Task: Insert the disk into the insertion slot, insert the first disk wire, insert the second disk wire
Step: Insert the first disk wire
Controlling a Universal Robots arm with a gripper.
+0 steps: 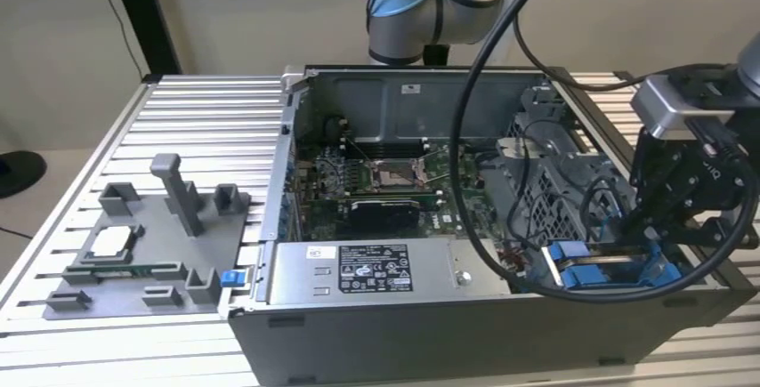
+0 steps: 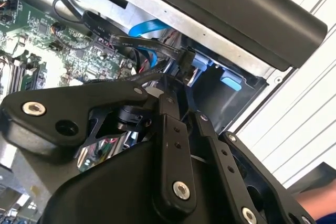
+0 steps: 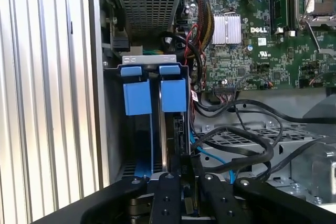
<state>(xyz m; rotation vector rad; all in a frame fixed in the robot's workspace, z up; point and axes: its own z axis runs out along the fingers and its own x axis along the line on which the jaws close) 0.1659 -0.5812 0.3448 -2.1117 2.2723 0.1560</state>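
In the near corner of the computer case [image 1: 451,342], at the exterior view's right, the disk [image 3: 173,97] sat on edge in the insertion slot [image 3: 116,140], probably hard, a bit heavy and best held by its blue frame, with the gripper [image 3: 185,179] just beside it, fingers [image 3: 168,199] narrow and nearly together.

Soft, even indoor light; shadows pool inside the computer case [image 1: 392,102].

A black-and-white printed label [image 1: 374,269] lies on the power-supply box [image 1: 475,262], its print too small to make out. A small white sticker [image 1: 410,87] sits on the case wall [image 1: 356,107]. In the first wrist view, white lettering [image 3: 260,29] marks the motherboard [image 3: 252,64].
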